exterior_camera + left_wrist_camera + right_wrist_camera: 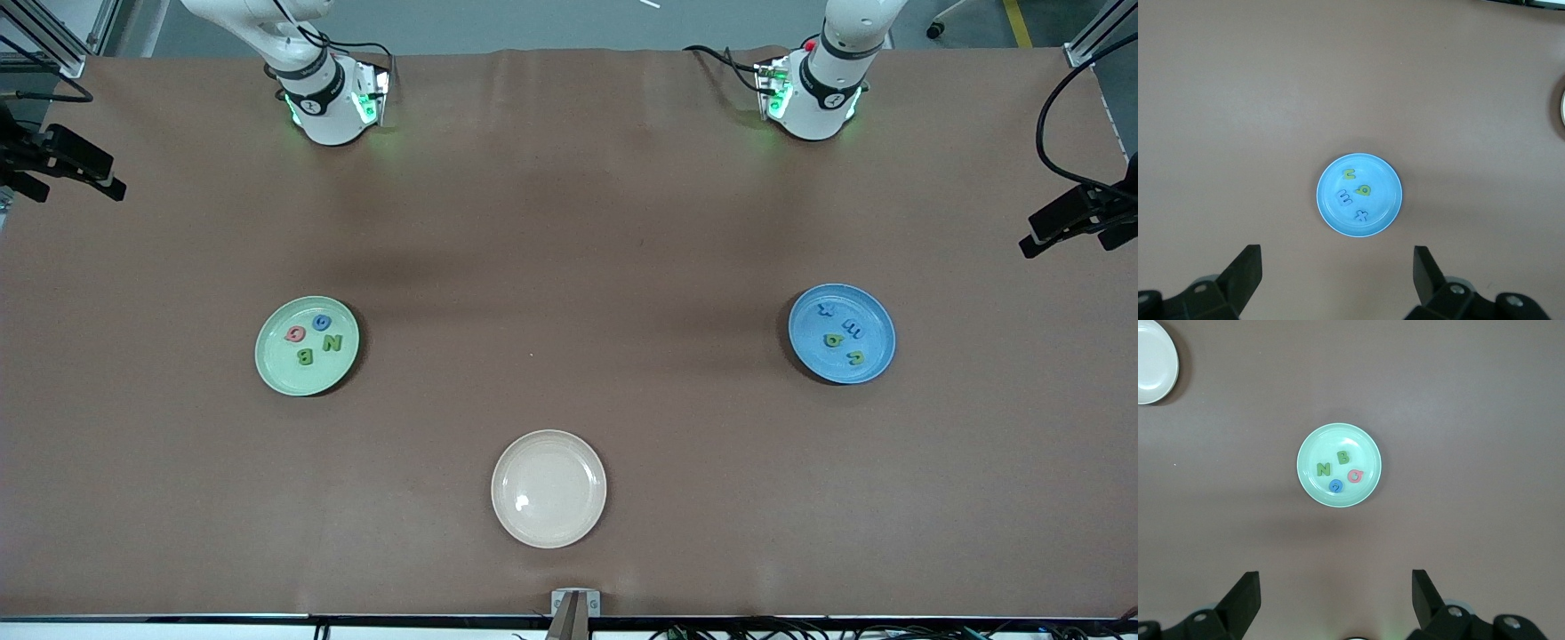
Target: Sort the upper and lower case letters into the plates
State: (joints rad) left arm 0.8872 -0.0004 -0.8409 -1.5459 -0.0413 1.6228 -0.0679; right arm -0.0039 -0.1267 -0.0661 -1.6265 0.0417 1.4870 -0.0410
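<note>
The pale green plate [307,384] lies toward the right arm's end of the table. It holds a green N [332,342], a green B [305,357], a red round capital [294,334] and a blue round capital [322,323]. The blue plate [813,351] lies toward the left arm's end. It holds a blue x [825,310], a blue m [852,327], a green b [833,340] and a green n [855,357]. My left gripper [1337,257] is open and empty, high over the table near the blue plate [1383,183]. My right gripper [1335,579] is open and empty, high near the green plate [1338,435]. Both grippers show in the front view.
An empty cream-beige plate [548,488] lies at mid table, nearest the front camera. It also shows in the right wrist view [1151,360]. My black grippers hang at the table's two ends [62,160] [1080,213]. The robot bases [329,98] [813,93] stand along the edge farthest from the camera.
</note>
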